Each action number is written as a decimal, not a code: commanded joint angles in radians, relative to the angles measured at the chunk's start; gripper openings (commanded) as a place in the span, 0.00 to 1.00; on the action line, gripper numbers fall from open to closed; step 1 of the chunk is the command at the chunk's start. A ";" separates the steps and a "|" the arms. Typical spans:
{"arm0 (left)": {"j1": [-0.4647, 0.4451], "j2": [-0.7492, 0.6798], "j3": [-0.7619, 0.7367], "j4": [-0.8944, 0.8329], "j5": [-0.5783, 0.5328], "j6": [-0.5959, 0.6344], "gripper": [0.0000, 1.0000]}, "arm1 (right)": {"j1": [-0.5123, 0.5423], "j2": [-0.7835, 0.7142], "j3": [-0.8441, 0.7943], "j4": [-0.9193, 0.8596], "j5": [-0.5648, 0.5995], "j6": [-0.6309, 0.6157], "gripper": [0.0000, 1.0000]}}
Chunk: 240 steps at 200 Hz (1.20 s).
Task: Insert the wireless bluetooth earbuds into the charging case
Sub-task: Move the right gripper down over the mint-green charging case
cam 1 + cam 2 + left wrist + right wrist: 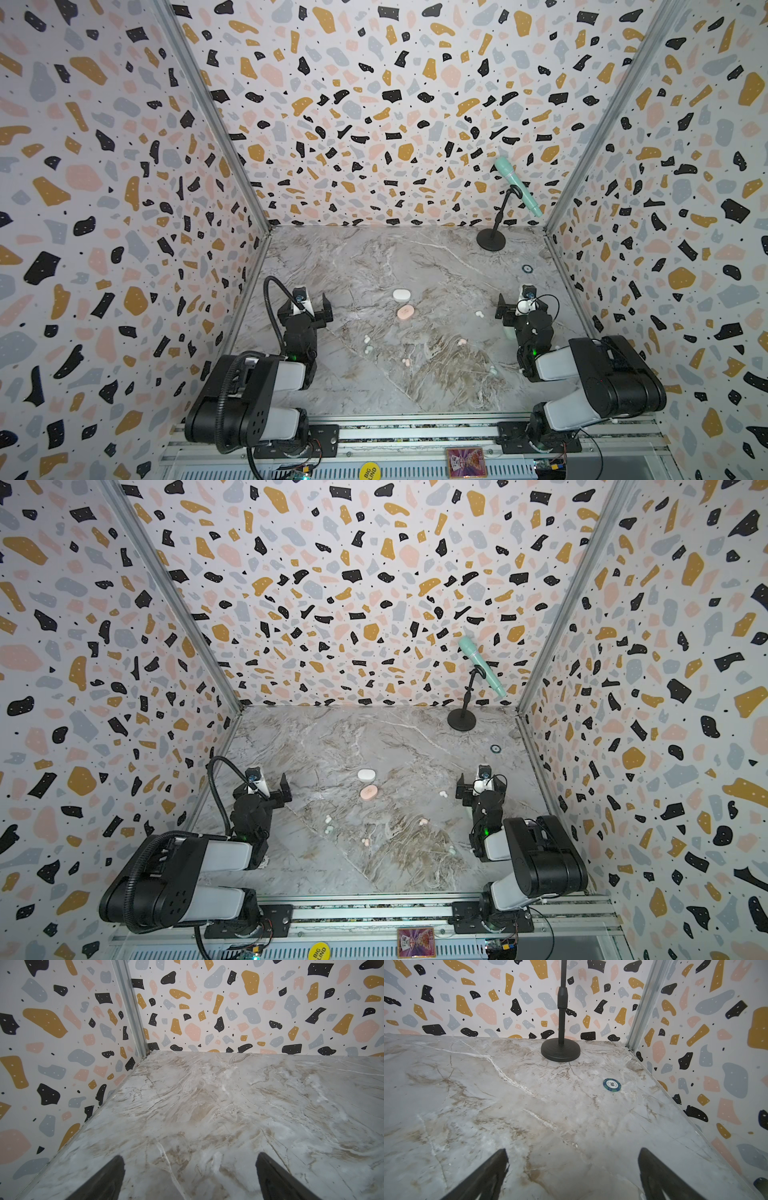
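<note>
Both of your end effectors hang with jaws spread wide and nothing between them: the left end effector (pixel 308 309) over the left side of the tabletop (pixel 374 257), the right end effector (pixel 522 308) over the right side. Each wrist view shows only bare marble between the fingers. The wireless bluetooth earbuds (pixel 423 821) lie loose on the tabletop between your two arms: a white pair (pixel 478 314) just beside the right end effector, a pale pair (pixel 368 344) nearer the left arm, a pink earbud (pixel 462 341), a second pink earbud (pixel 406 362) and a mint earbud (pixel 493 369) toward the near edge. A white case (pixel 401 295) and a pink case (pixel 405 312) sit close together mid-tabletop, apart from every earbud. In the far right corner a mint microphone (pixel 517 187) leans on a black stand (pixel 491 240), with a poker chip (pixel 527 269) near its base
</note>
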 commanded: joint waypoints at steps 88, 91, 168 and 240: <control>0.004 -0.132 0.237 -0.426 0.023 0.008 1.00 | 0.003 -0.203 0.222 -0.478 0.033 0.051 0.99; 0.004 -0.140 0.244 -0.437 0.032 0.008 1.00 | 0.003 -0.208 0.234 -0.506 0.032 0.055 0.99; -0.043 -0.131 0.496 -0.773 0.205 -0.026 1.00 | -0.026 -0.148 0.669 -1.525 -0.129 0.306 0.99; -0.109 -0.008 0.603 -0.853 0.302 -0.151 1.00 | -0.149 -0.052 0.744 -1.746 -0.340 0.228 0.90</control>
